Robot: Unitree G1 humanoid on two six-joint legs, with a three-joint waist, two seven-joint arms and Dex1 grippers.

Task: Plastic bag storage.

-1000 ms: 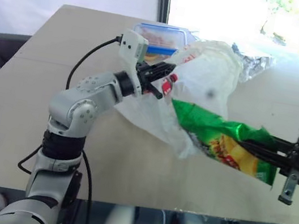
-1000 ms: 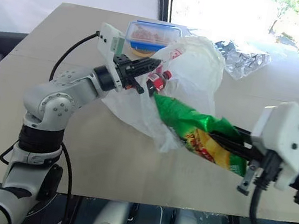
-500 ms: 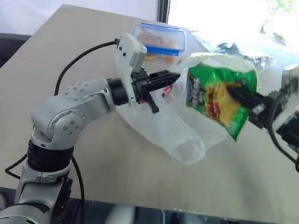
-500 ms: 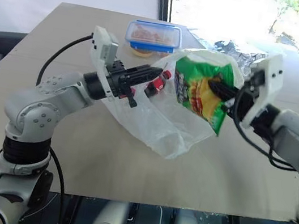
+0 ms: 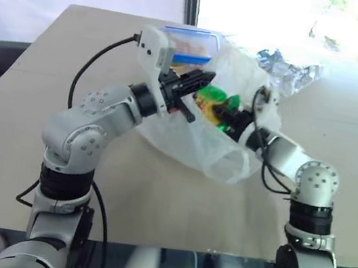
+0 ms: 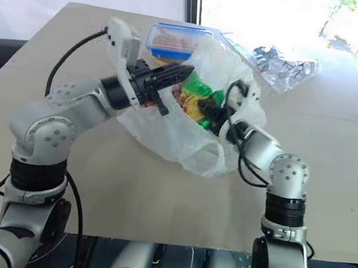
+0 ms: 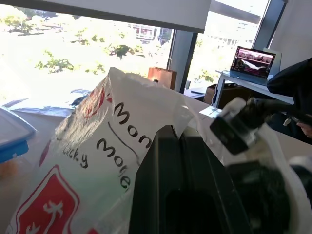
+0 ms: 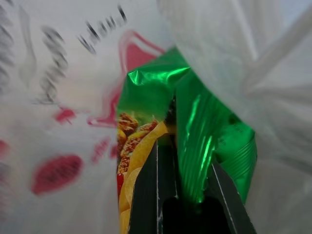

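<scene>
Right claw [image 8: 181, 185] (clamping green packet [image 8: 204, 141]) sits seemingly past plastic bag [image 5: 229, 160] rim.

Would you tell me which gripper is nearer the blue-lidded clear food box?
Left. The left gripper pinches the bag rim just before the box; the right gripper is inside the bag, farther.

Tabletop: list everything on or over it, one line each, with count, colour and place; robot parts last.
plastic bag: one, translucent white with red print, held up over the middle of the table.
green snack packet: one, green and yellow, inside the plastic bag.
food container: one, clear with blue lid, far side of the table behind the bag.
clear crinkly bag: one, clear with dark silvery pieces, far right of the table.
table: one, light beige.
left gripper: one, black, shut on the plastic bag's rim.
right gripper: one, black, inside the bag, shut on the green snack packet.
</scene>
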